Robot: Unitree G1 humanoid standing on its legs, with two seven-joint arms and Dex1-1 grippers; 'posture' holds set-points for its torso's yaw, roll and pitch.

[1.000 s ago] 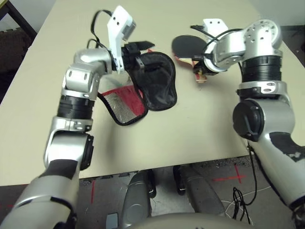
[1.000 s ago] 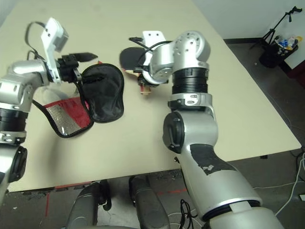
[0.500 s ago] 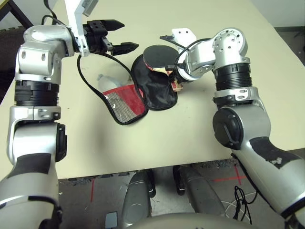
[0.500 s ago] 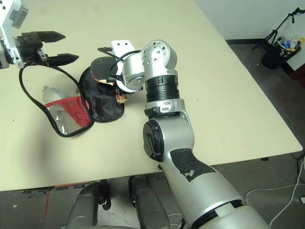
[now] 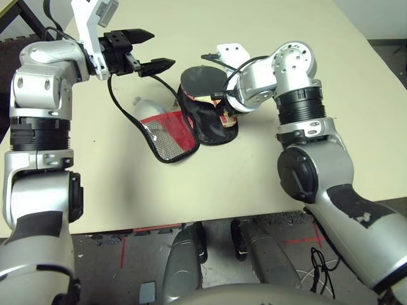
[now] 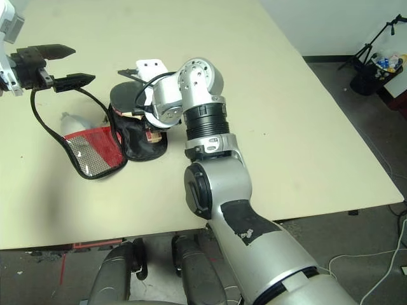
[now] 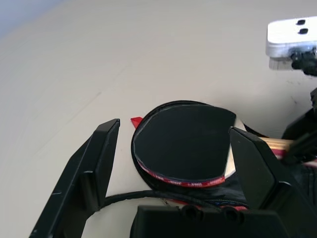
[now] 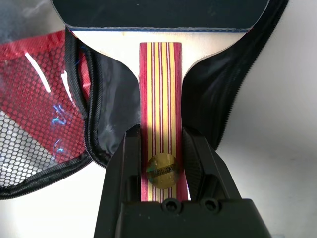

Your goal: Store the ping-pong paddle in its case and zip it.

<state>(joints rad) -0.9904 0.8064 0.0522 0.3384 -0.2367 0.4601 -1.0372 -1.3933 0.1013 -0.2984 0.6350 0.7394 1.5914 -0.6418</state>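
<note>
The ping-pong paddle [image 5: 202, 81] shows its round black face, and my right gripper [image 8: 161, 131] is shut on its striped wooden handle [image 8: 160, 99]. Its face lies over the mouth of the case [image 5: 213, 124], between the spread black zipper edges. The case's red mesh panel [image 5: 166, 133] lies flat on the table toward the left. My left gripper [image 5: 162, 47] is raised to the far left of the case with its jaws wide open. The case's black rim loops up to it and hangs over a finger [image 7: 94, 168]. The paddle face [image 7: 183, 139] lies beyond the left gripper's open fingers.
A small grey-white soft lump [image 5: 141, 105] lies on the beige table [image 5: 254, 171] just behind the red panel. The white camera block [image 5: 230, 51] of the right wrist stands over the paddle. To the right, the table edge drops to a floor with a stand [image 6: 375, 38].
My right gripper has carried the paddle left, from beside the case to over its open mouth. The left gripper has risen up and left, pulling the case's rim into a loop.
</note>
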